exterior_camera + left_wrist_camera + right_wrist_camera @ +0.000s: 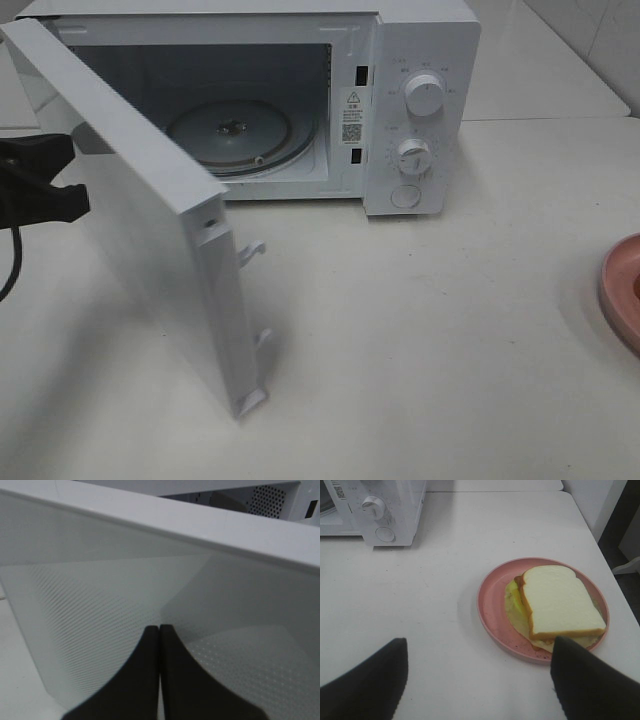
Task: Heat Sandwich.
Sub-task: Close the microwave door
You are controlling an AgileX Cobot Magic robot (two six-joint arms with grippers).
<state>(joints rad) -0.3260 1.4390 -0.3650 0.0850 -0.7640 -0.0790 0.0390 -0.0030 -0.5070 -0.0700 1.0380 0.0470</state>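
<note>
My left gripper point(159, 630) is clenched, fingertips pressed together with nothing between them, right up against the outer face of the microwave door point(150, 220), which stands swung wide open toward the desk's front-left. My right gripper point(479, 665) is released, jaws wide apart above the bare desk point(435, 605). Just beyond it the sandwich point(560, 605) lies on the pink plate point(490, 610) near the desk's right edge, well apart from the microwave point(420, 100) at the back.
</note>
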